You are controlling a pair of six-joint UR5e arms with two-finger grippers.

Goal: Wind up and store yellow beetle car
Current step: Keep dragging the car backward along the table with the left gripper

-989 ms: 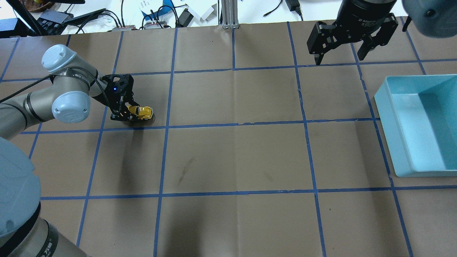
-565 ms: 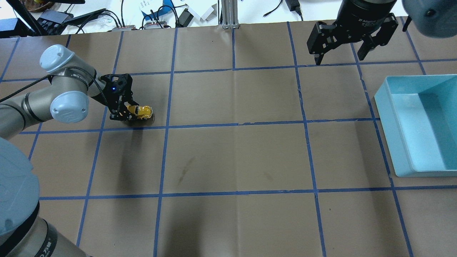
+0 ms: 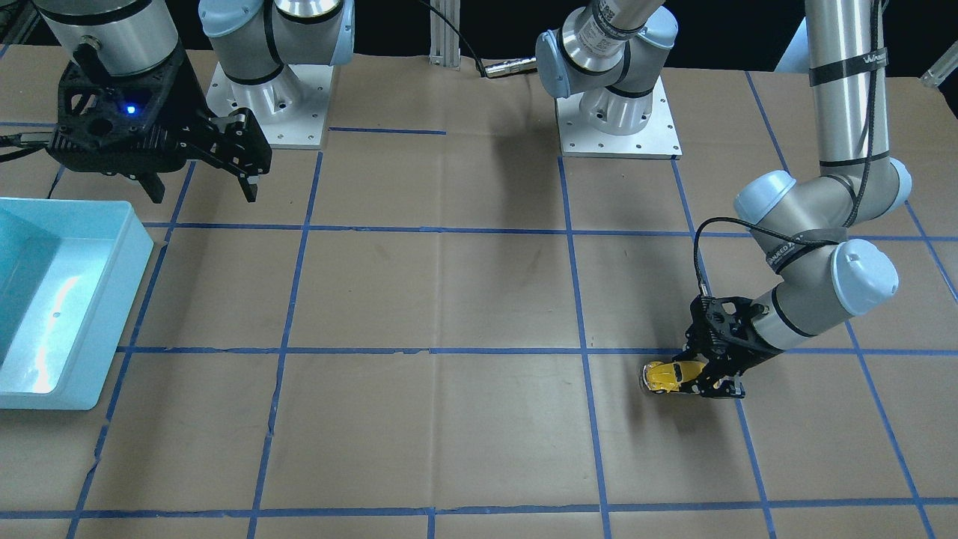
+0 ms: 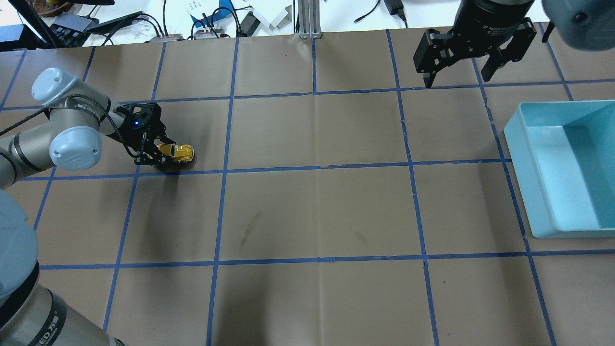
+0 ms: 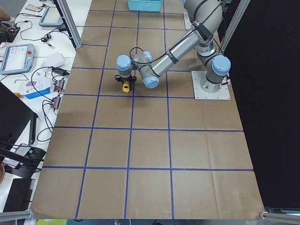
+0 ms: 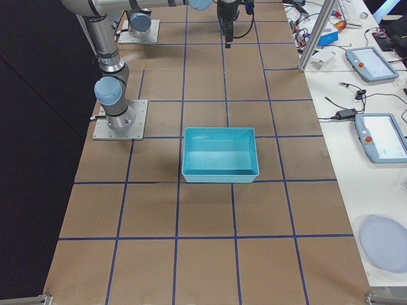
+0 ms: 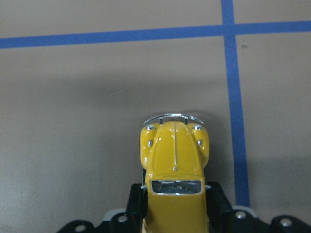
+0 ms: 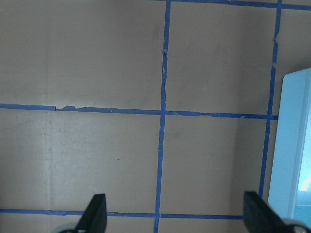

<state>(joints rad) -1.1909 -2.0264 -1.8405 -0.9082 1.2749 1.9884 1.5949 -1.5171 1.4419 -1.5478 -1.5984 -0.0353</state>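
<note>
The overhead view looks forward and down from behind the robot over the whole table (image 4: 317, 211), with the bin (image 4: 521, 178) at the right. The front view faces the robot's bases (image 3: 617, 112) from across the table and looks steeply down, so the sides swap. The left end view looks along the table from high up, with the bin far; the right end view has the bin near. All four share the tape grid (image 4: 314, 168). The left wrist camera sits very close behind the car (image 7: 175, 165), which the overhead, front and left views also show. The right wrist camera looks down from higher and catches the bin's edge.
</note>
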